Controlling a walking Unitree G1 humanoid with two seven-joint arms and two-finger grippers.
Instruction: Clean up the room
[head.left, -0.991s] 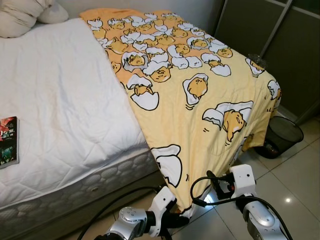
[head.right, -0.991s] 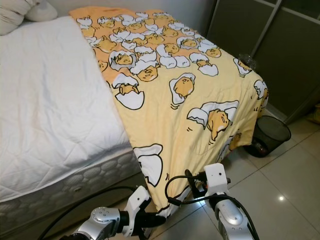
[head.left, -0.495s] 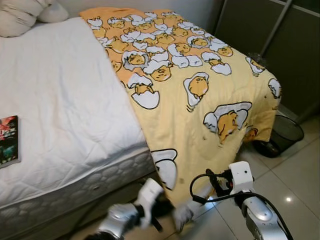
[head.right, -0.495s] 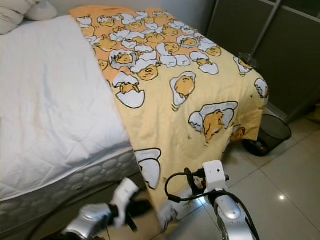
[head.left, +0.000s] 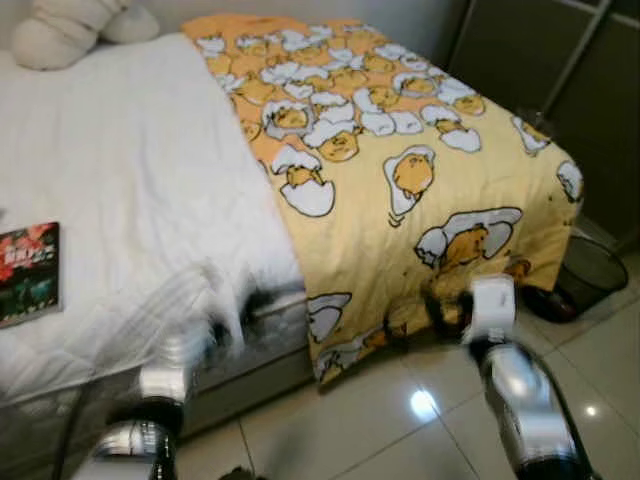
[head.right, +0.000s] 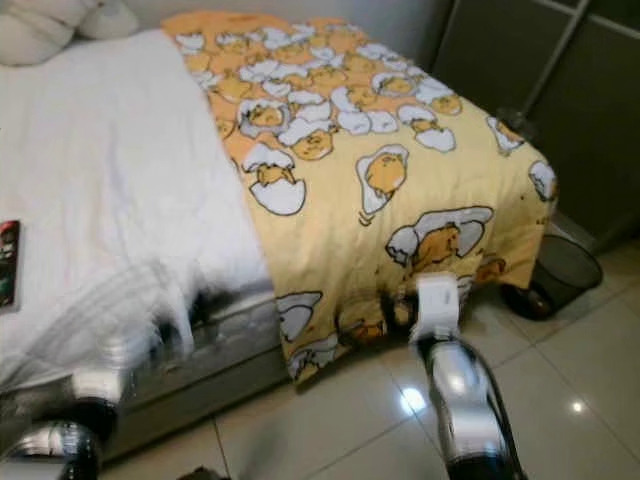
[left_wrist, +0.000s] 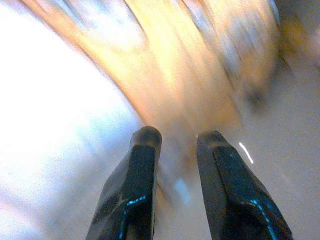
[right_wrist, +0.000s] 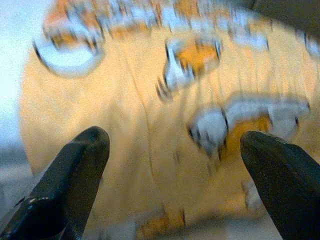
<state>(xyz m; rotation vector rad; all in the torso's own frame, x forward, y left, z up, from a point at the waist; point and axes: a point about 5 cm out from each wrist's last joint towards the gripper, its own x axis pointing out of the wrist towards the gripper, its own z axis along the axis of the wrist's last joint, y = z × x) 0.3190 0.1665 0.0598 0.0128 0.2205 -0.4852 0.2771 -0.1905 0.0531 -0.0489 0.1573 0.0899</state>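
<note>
- a yellow blanket (head.left: 400, 170) printed with white-and-orange egg cartoons is lying over the right half of the bed (head.left: 130, 200), running from the head end down to the foot edge.
- its lower hem is hanging over the bed's foot edge and right corner, drooping toward the tiled floor (head.left: 400, 430), the hanging part looking creased and uneven.
- the left half of the bed is showing a white quilted cover, with a pale pillow (head.left: 75, 30) sitting at the head corner.
- a book (head.left: 28, 272) with a dark, reddish cover is lying flat near the bed's left edge.
- the right gripper (right_wrist: 175, 160) is pointing at the hanging blanket near the foot edge, its two black fingers spread wide with nothing between them.
- the left gripper (left_wrist: 175, 142) is showing its fingers a narrow gap apart and empty (the wrist view is heavily blurred), and the left arm is smeared in front of the mattress side.
- a dark mesh bin (head.left: 590, 275) is standing on the floor beside the bed's right foot corner, next to dark wardrobe doors (head.left: 540, 60).
</note>
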